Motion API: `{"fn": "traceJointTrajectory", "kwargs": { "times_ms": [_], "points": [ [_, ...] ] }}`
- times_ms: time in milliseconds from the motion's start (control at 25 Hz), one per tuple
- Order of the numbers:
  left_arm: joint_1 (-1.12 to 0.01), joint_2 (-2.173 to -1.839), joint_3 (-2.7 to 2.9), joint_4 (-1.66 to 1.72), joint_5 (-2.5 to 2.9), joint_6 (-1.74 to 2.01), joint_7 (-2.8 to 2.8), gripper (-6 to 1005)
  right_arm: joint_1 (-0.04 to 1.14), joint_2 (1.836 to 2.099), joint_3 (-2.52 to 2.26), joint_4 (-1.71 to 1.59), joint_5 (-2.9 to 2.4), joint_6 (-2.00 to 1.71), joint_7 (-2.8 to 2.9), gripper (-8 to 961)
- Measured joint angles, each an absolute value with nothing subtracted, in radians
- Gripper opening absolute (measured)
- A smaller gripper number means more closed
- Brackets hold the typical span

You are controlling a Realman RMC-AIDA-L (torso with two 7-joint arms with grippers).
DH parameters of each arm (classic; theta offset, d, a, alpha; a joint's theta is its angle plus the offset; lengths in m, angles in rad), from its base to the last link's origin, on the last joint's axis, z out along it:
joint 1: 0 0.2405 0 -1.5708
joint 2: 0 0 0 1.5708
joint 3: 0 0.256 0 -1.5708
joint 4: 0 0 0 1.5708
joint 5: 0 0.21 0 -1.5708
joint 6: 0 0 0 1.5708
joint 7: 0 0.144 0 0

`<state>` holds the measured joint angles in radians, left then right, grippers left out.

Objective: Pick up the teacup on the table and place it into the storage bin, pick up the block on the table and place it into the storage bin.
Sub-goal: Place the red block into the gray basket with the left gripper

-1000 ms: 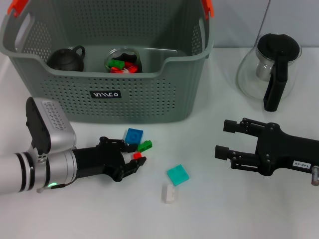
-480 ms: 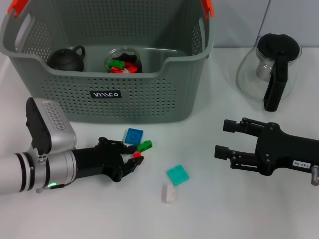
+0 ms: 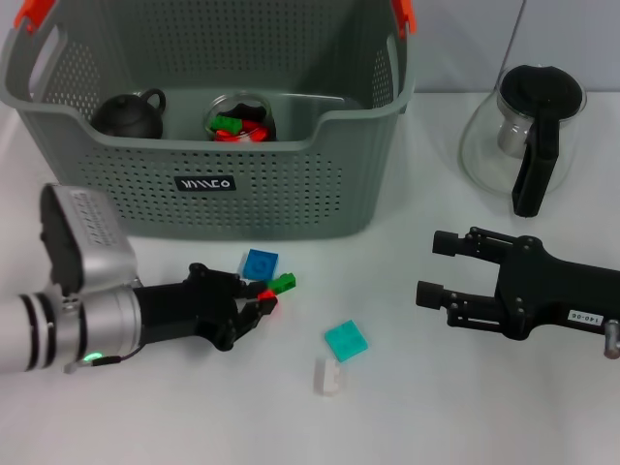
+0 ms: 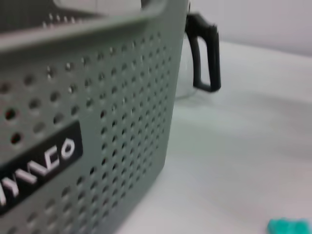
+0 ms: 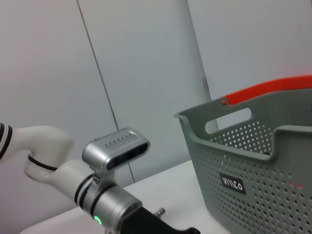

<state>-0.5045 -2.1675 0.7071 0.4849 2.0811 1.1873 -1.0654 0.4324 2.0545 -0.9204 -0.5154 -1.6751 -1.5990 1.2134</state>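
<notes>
The left gripper (image 3: 254, 308), fingers clenched on a small red block (image 3: 265, 306), must carry it toward twelve o'clock into the storage bin (image 3: 291, 174); the right gripper (image 3: 448, 269) idles released.

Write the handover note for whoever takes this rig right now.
Left gripper: low on the table, shut on the small red block, next to the green block and blue block.
Right gripper: open, idle to the right.
Done: dark teacup sits in the storage bin.
Left: lift the red block into the bin. Teal block and white block lie loose.
</notes>
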Motion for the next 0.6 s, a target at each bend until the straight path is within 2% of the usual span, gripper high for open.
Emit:
{"fn": "traceJointTrajectory", "kwargs": {
  "times_ms": [160,280,480,600],
  "points": [
    [-0.465,-2.152,0.684,0.595,2.077,1.378,-1.156,186,0.434,2.053,-0.920,-0.515,-1.673,-1.603,1.217,821],
    [-0.452,-2.111,0.594,0.661,2.076,1.649,-1.230,195,0.436,2.052,-0.920,-0.515,-1.672,-1.604,1.220,821],
    [-0.499,-2.059,0.344,0.709,2.015,1.948,-1.370,210,0.440,2.054,-0.920,-0.515,-1.673,-1.597,1.220,822],
    [-0.555,-2.032,0.274,0.772,1.926,1.955,-1.578,219,0.443,2.055,-0.920,-0.515,-1.673,-1.596,1.220,822]
  ]
}}
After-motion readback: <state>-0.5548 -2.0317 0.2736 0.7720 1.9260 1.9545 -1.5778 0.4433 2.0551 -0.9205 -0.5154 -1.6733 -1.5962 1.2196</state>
